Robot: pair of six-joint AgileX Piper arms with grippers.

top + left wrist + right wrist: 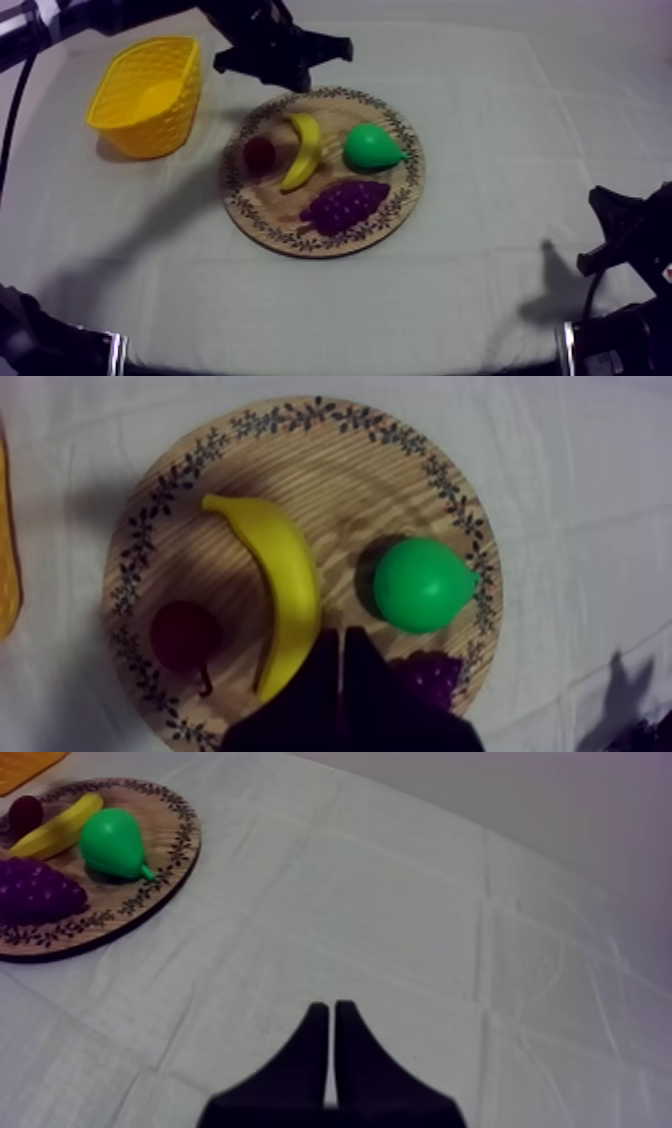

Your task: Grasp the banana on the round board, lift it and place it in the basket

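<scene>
My left end effector (340, 634) hangs above the wooden board (325, 243), its two black fingers pressed together into a narrow wedge and holding nothing. From its own camera the tips sit over the spot where one end of the banana (303, 150) comes close to the bunch of grapes (345, 205). I cannot tell whether they touch anything. From the top view this arm comes in at the upper left, and its end effector is by the board's far rim, on the side toward the yellow basket (165, 125).

The banana lies flat on the board, curved, between the small red fruit (260, 152) and the pear (372, 147) and apart from both. The grapes rest nearer the board's front rim, just beside the banana's lower end. The basket stands on the table (500, 120) to the left of the board, near it but not touching — nothing shows inside it.

My right end effector (330, 1007) is low at the right side of the table, well apart from the board. Its fingers are also closed together on nothing — bare grey-white cloth lies beneath them.
</scene>
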